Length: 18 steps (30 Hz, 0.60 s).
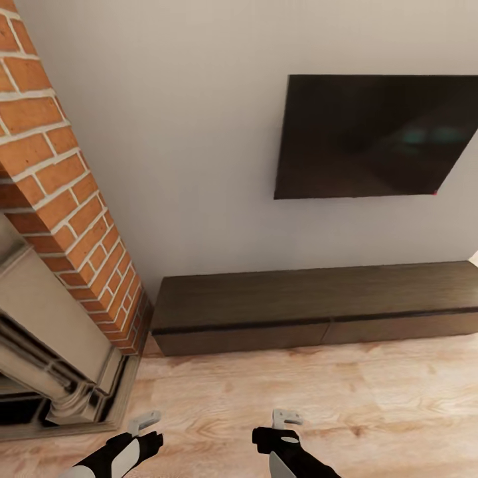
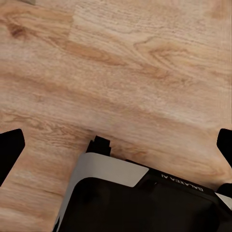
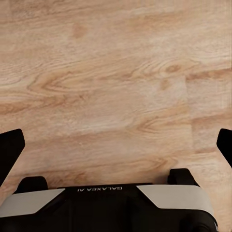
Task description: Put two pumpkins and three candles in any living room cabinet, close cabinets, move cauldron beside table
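Facing closed cabinet (image 1: 318,309) across bare wood floor (image 1: 332,398).

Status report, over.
Both grippers, left and right, open, empty, low over wood floor. Cabinet ahead, drawers closed. Path clear.

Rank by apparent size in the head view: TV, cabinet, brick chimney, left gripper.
1. brick chimney and TV: look alike in area, and the chimney is nearer and cropped, so unranked.
3. cabinet
4. left gripper
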### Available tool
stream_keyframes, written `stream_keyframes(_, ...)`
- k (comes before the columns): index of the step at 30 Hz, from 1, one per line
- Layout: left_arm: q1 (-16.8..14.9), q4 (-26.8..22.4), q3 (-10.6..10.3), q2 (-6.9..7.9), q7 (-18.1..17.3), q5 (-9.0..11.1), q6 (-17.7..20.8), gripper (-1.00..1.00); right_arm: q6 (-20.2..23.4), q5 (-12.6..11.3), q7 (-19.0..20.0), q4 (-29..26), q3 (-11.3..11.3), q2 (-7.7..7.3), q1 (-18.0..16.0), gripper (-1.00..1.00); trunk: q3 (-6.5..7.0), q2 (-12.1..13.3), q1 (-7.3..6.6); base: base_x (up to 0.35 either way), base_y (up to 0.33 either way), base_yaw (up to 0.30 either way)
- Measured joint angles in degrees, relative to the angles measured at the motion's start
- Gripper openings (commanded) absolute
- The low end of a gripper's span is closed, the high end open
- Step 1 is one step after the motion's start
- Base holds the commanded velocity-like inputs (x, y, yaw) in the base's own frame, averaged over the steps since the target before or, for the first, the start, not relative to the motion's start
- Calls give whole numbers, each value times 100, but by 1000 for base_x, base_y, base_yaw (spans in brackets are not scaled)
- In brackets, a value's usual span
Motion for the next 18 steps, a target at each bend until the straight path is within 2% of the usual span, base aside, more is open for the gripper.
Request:
stream_keyframes(7, 0, 0, 1, 0, 0, -4, -5, 100, 8, -5, 6, 0, -7, -14, 0, 100, 42, 0, 0, 12, -156, 240)
stream_keyframes(18, 0, -1, 0, 0, 0, -5, -5, 100, -17, -1, 9, 0, -9, -26, 0, 100, 113, 0, 0, 2, -16, 233)
